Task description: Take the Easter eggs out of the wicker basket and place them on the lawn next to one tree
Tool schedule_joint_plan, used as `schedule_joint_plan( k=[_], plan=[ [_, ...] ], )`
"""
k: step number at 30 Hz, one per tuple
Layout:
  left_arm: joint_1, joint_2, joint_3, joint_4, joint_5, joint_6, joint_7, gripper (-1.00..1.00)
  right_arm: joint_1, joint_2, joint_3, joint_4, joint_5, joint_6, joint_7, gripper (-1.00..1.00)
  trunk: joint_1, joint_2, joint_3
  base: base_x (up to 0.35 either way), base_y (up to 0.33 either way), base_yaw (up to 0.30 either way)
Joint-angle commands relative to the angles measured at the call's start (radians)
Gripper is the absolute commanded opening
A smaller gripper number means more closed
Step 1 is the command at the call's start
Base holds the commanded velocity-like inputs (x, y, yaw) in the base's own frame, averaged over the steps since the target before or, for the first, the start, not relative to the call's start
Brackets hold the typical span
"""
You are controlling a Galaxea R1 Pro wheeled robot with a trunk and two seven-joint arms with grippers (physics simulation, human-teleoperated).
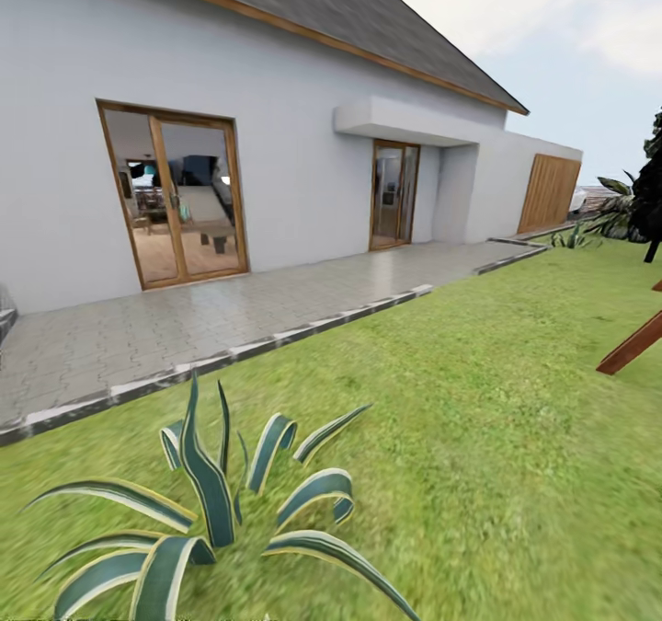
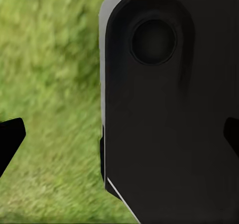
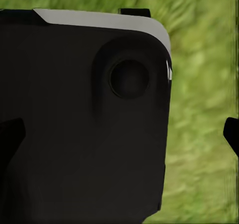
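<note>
Beneath the left pincer [image 2: 119, 134] and the right pincer [image 3: 119, 134], blurred lawn [image 2: 50, 84] is seen beside a black robot panel [image 2: 169, 109]; fingertips are spread apart at the frame edges, nothing held. Ahead, a striped agave [image 1: 211, 511] is rooted in the grass.

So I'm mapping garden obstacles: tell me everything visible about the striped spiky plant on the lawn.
The striped plant is a low rosette of long, pointed, stiff-looking leaves, dark blue-green with pale cream edges. Some leaves stand nearly upright, others arch outward and droop. It is rooted in the lawn, near the head view's bottom left, just short of the paved patio's kerb. Nothing else touches it.
</note>
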Motion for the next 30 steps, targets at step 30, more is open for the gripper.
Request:
schedule_joint_plan(
  k=[30],
  plan=[
    [0.0,0.002,0.001,0.0,0.001,0.001,0.001,1.0,-0.001,-0.001,0.0,0.001,0.0,0.0,0.001,1.0,0.0,0.0,-0.001,0.0,-0.264,0.096]
  ],
)
